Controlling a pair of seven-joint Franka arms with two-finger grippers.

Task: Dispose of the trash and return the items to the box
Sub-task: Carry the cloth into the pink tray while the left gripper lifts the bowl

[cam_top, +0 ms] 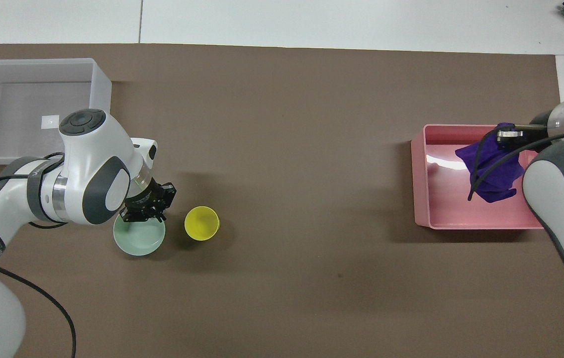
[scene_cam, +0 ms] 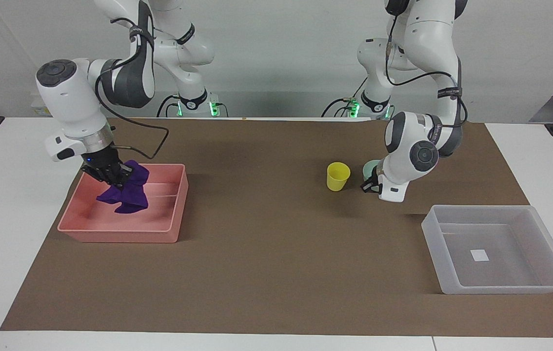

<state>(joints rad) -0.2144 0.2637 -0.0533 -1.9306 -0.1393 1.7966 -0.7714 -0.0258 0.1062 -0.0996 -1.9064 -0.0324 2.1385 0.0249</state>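
My right gripper is shut on the purple cloth wad and holds it over the pink tray; the cloth hangs into the tray. The overhead view shows the wad over the pink tray too. My left gripper is down at the mint-green bowl, shut on the rim nearest the clear box. The bowl is mostly hidden by the left hand in the facing view. The yellow cup stands upright beside the bowl, also seen from overhead. The clear box holds only its white label.
A brown mat covers the table's middle. The clear box sits at the left arm's end, farther from the robots than the bowl. The pink tray sits at the right arm's end. The right arm's cable loops above the tray.
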